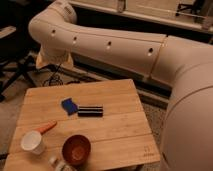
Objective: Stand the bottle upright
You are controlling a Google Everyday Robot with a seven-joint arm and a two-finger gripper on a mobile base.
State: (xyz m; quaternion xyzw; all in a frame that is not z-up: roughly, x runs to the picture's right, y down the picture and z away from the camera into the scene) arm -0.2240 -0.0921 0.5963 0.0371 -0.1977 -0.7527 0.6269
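In the camera view we see the gripper [51,61] at the arm's end, hanging above the far left corner of the table [125,125], jaws wide apart and empty. The bottle [58,164] is at the front edge (partly cut off), between the paper cup [32,142] and the bowl [76,149].

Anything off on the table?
The bottle looks tipped over at the front edge of the table, beside the bowl, partly out of frame. The gripper is in view; the arm is folded above the table's far-left corner.
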